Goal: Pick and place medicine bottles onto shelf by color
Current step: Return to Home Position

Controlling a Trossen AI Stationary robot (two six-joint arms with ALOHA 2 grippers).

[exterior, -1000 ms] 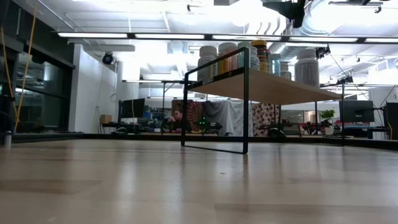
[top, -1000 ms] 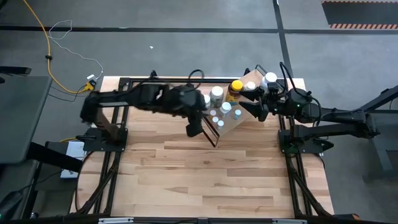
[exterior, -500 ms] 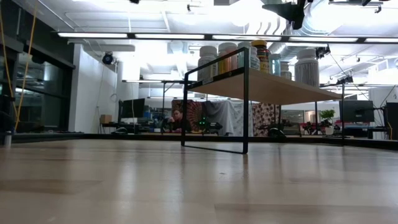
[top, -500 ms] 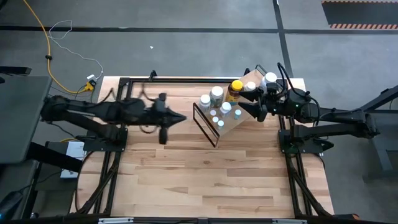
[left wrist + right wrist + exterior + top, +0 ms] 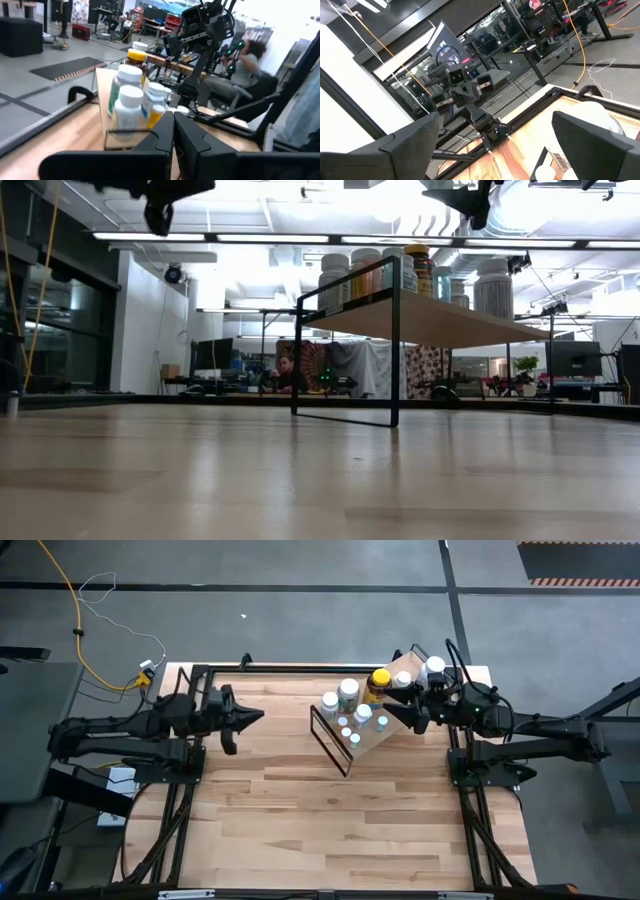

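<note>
Left gripper [image 5: 256, 718]: fingers pressed together, holding nothing, above the table [image 5: 300, 820]. The shelf [image 5: 383, 737] lies well ahead of its tips. On the shelf stand the medicine bottles [image 5: 348, 691], white ones clustered beside the amber bottle [image 5: 378, 681]. Right gripper [image 5: 404, 706]: fingers spread wide, empty, just beside the shelf's far end, with a white bottle close ahead.

My left claw [image 5: 250, 718] and right claw [image 5: 412, 712] are black. The medicine bottles [image 5: 348, 690] are white with white caps, save one amber bottle [image 5: 379, 678] capped in yellow and small orange and teal ones with pale caps. The shelf [image 5: 440, 322] is pale wood framed in thin black wire. The surface [image 5: 330, 810] is butcher-block, striped in light and honey-toned strips. A yellow cable [image 5: 75, 610] crosses the grey floor [image 5: 300, 600].
</note>
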